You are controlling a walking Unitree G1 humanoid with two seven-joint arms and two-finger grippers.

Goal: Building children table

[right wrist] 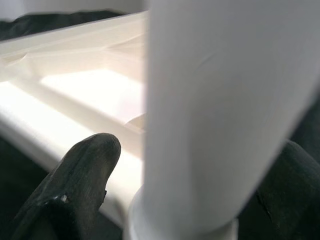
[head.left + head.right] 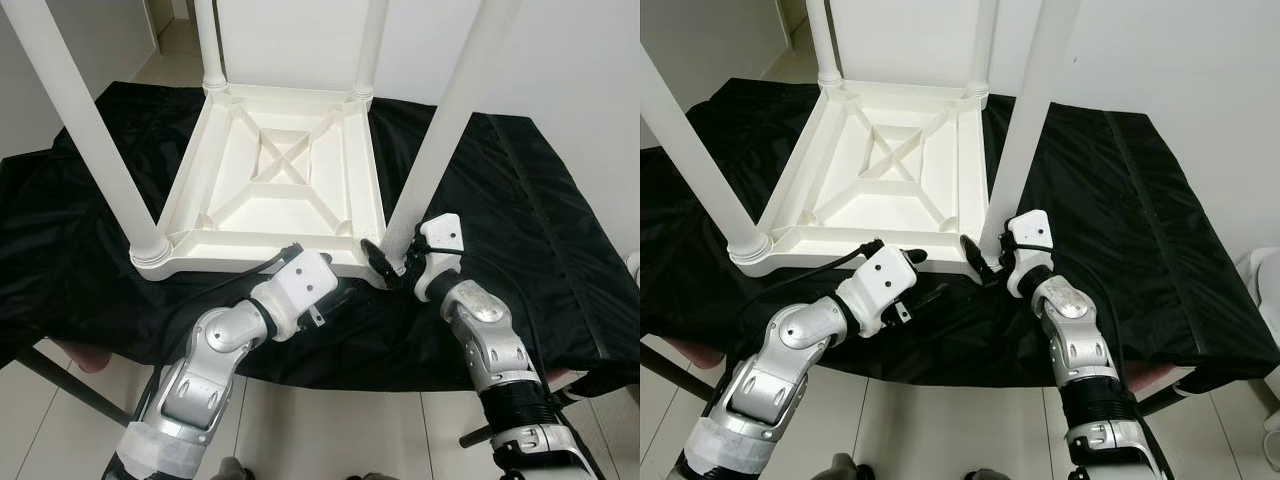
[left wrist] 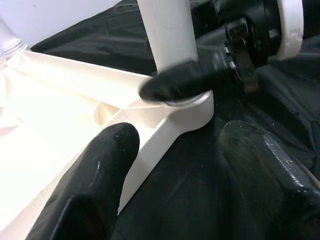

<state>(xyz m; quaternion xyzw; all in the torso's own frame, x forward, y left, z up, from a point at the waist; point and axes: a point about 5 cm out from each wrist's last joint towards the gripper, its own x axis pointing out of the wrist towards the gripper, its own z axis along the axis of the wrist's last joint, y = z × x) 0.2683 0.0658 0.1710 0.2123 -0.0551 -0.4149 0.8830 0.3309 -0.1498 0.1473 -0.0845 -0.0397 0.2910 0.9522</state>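
Floor [image 2: 330, 430] of pale tiles at the near edge, under a bench draped in black cloth [image 2: 540, 230]. Left gripper [image 3: 175, 165] at the bench's near edge, fingers spread apart and holding nothing, straddling the near rim of the table. Right gripper [image 2: 392, 262] open round the base of the near right leg [image 2: 440, 130], one finger each side. White children's table [image 2: 280, 180] upside down mid-bench, cross-braced underside up, four legs standing. Near left leg [image 2: 90, 130] at its corner. White wall [image 2: 580, 60] behind.
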